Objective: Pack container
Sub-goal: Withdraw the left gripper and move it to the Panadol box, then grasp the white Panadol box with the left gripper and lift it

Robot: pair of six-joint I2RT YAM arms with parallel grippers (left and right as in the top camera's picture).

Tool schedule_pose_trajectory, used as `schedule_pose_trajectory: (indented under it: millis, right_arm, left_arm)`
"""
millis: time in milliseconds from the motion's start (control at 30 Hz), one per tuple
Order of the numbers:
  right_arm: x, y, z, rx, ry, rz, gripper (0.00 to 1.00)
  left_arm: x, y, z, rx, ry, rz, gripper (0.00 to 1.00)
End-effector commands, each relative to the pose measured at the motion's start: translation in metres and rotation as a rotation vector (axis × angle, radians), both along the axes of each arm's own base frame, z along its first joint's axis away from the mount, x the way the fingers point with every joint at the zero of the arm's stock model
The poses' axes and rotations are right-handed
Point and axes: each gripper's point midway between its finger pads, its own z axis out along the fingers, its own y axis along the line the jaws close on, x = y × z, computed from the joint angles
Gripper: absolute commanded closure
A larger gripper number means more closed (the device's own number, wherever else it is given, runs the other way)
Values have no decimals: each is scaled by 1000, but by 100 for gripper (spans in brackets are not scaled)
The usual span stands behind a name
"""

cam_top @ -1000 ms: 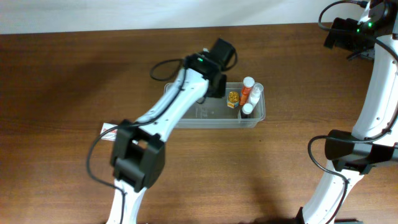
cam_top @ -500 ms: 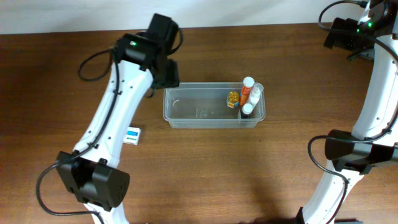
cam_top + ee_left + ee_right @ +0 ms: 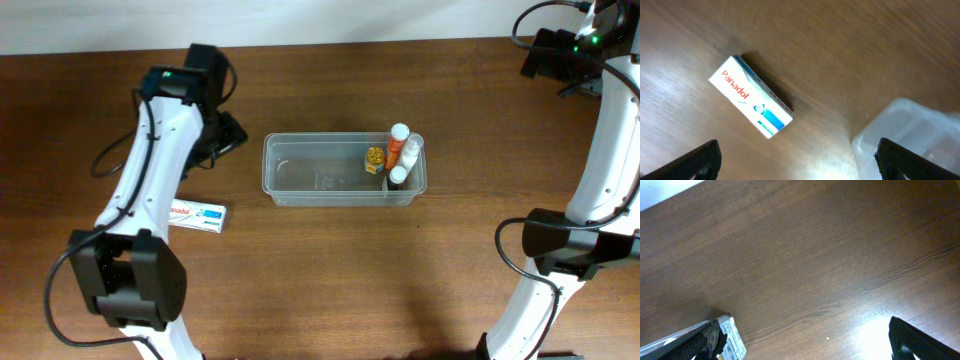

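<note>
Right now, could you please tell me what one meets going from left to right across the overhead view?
Panadol box → container, holding at its right end a yellow jar, then bottles → right arm.

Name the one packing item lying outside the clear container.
The Panadol box, flat on the table left of the container; the bottles sit inside its right end.

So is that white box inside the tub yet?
Out. The box lies flat on the table, left of the tub and apart from it; only small bottles sit in the tub.
</note>
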Motion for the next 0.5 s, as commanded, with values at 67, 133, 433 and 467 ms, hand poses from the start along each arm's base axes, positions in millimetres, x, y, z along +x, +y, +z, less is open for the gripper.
schedule_pose_trajectory:
  millis: [67,133,433,467]
  right_arm:
    - [-3,-2,8,-9,-18,-14,2]
    - [-3,-2,8,-9,-18,-14,2]
    - [-3,-2,8,-9,-18,-14,2]
    - [-3,-2,8,-9,-18,-14,2]
  left_arm:
    - [-9,4,-46,-200,49,167,1]
    - [-13,8,-63,-248,63,198,1]
    - [-43,37,-99,-251,149,250,1]
    - [-45,39,-100,-243,154,256,1]
